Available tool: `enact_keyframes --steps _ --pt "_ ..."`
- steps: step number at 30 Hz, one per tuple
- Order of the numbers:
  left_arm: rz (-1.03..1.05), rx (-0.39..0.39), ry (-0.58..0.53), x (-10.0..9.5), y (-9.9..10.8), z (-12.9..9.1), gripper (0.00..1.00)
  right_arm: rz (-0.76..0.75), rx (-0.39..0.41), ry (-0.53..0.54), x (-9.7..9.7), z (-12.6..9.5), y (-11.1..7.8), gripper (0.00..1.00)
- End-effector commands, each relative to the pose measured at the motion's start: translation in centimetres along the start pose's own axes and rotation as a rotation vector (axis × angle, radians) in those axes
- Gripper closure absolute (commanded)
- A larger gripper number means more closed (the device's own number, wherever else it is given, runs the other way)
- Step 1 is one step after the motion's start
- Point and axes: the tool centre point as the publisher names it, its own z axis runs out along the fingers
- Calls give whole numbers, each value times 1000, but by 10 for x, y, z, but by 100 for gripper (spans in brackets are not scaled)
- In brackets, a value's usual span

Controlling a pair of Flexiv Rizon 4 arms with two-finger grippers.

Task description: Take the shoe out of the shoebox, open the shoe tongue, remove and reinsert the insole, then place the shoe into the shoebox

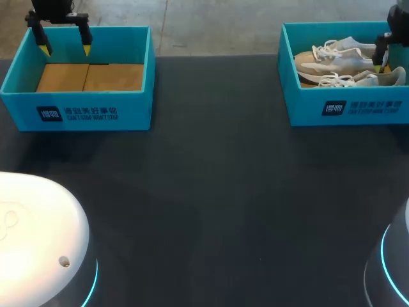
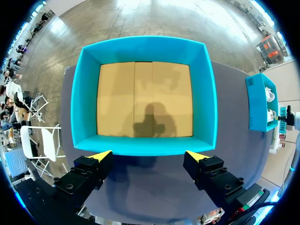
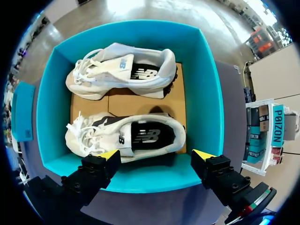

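Note:
Two white and beige shoes lie in the teal shoebox (image 1: 345,109) at the back right. One shoe (image 3: 124,135) is close ahead of my right gripper's fingers, the other shoe (image 3: 122,70) lies farther ahead; both show in the head view as a pair (image 1: 339,64). My right gripper (image 3: 155,155) hovers open above that box's near wall (image 3: 140,180), holding nothing; in the head view only part of it (image 1: 383,54) shows at the right edge. My left gripper (image 1: 64,46) hangs open over a second teal box (image 1: 77,109) at the back left, whose brown cardboard floor (image 2: 144,99) is bare.
The dark table (image 1: 211,192) stretches between the two boxes and toward the front. White rounded robot bases stand at the front left (image 1: 38,236) and front right (image 1: 393,262) corners.

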Motion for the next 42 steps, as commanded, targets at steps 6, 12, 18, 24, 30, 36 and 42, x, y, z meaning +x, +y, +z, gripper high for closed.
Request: enact_keyframes --steps 6,12,18,24,30,36,42 --pt "0 0 -1 0 0 0 0 5 5 5 -10 14 2 8" --pt "0 0 -1 0 0 0 0 10 9 3 -16 20 4 27" --pt "0 0 -1 0 0 0 0 6 14 6 -20 26 5 25" --pt "0 0 -1 0 0 0 0 0 20 3 -22 32 7 32" --pt "0 0 -1 0 0 0 0 7 29 8 -26 39 11 38" --pt "0 0 -1 0 0 0 0 10 36 14 -27 46 14 38" --pt "0 0 -1 0 0 0 0 13 43 19 -29 53 16 45"
